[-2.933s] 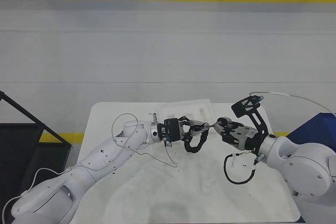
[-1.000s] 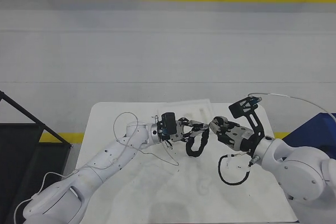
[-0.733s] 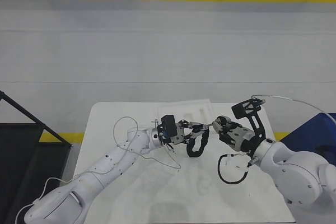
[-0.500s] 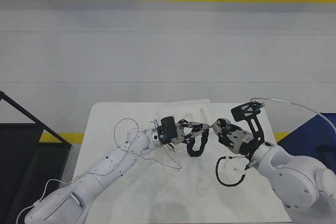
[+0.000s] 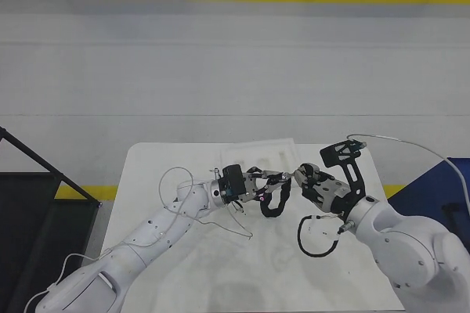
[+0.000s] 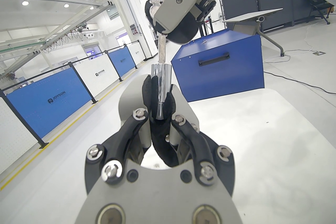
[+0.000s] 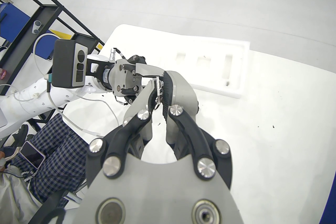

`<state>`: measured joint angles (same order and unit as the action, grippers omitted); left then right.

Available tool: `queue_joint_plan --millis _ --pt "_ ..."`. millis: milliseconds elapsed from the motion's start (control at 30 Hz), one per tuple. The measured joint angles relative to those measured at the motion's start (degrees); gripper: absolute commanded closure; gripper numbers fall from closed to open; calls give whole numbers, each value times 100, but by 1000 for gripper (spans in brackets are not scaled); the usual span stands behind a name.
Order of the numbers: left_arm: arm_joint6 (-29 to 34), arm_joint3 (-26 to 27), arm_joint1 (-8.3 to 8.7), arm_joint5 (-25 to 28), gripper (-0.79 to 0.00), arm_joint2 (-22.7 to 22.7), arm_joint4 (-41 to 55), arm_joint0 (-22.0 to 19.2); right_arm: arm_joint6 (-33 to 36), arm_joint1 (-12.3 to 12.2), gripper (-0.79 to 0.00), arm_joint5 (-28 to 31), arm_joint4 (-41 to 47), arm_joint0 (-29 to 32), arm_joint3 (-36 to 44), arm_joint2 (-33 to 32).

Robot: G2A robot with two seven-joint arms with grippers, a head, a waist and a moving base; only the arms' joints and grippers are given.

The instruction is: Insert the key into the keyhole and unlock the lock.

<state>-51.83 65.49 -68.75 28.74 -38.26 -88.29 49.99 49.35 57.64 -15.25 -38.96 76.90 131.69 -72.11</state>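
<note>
My left gripper (image 6: pixel 158 93) is shut on the chrome barrel of a cable lock (image 6: pixel 161 86), held above the white table. The lock's black cable loop (image 5: pixel 272 205) hangs below it in the top view. My right gripper (image 7: pixel 157 93) is shut on a silver key (image 7: pixel 157 90). In the left wrist view the key blade (image 6: pixel 162 49) points straight down at the open end of the barrel, its tip at or just inside the keyhole. The two grippers (image 5: pixel 287 181) meet tip to tip over the table's middle.
A white foam tray (image 7: pixel 218 70) with slots lies on the table (image 5: pixel 180 258) beyond the grippers. A black cable loop (image 5: pixel 317 237) hangs from the right arm. A black rack (image 5: pixel 16 188) stands left of the table, a blue cabinet (image 5: pixel 446 188) to the right.
The right gripper with the key has edged left toward the lock barrel; the left gripper has stayed near the same spot, turning slightly. The cable loop under the right arm swung left.
</note>
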Motion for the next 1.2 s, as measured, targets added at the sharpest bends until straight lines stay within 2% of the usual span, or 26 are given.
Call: queue_joint_plan --millis 1200 --pt "98 2 -133 49 0 -284 -218 133 79 76 0 132 64 -65 -126 -18"
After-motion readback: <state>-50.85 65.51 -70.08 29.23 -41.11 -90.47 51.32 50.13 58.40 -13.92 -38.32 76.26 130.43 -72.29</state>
